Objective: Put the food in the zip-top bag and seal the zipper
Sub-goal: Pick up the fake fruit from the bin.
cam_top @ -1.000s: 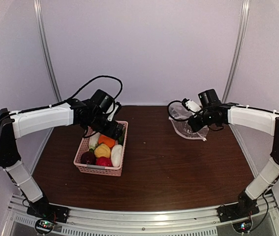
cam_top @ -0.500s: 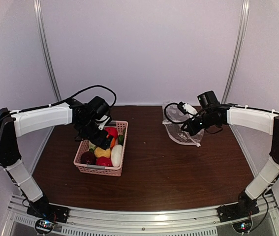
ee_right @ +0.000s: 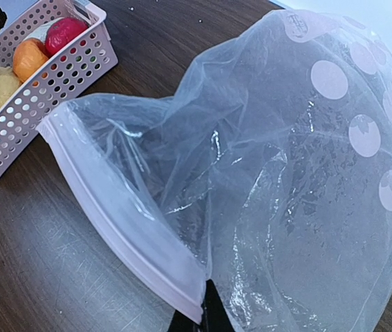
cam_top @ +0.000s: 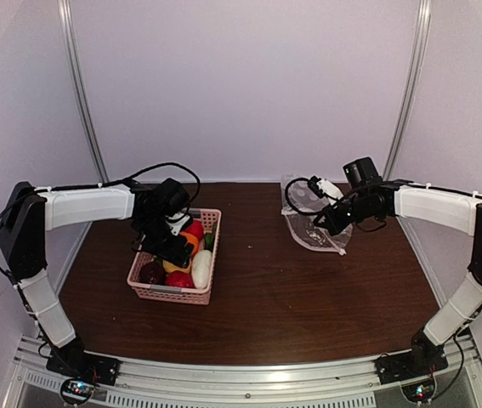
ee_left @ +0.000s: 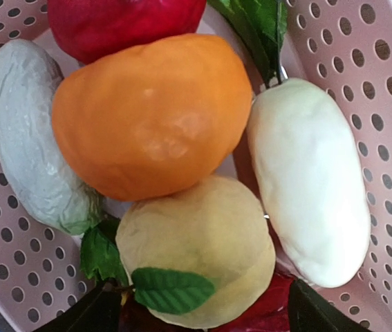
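The food lies in a pink lattice basket. In the left wrist view I see an orange fruit, a yellow fruit with a green leaf, a red piece, a white radish and a pale greenish piece. My left gripper is down in the basket, open, with its dark fingertips either side of the yellow fruit. My right gripper is shut on the end of the zipper of the zip-top bag, which hangs crumpled with its mouth open toward the basket.
The basket stands at the left of the brown table, the bag at the back right. Pale walls and two upright metal rails enclose the back. The arm bases sit on a rail at the near edge.
My left gripper has come down and nearer into the basket over the yellow fruit. My right gripper shifted the bag slightly left and has held still since.
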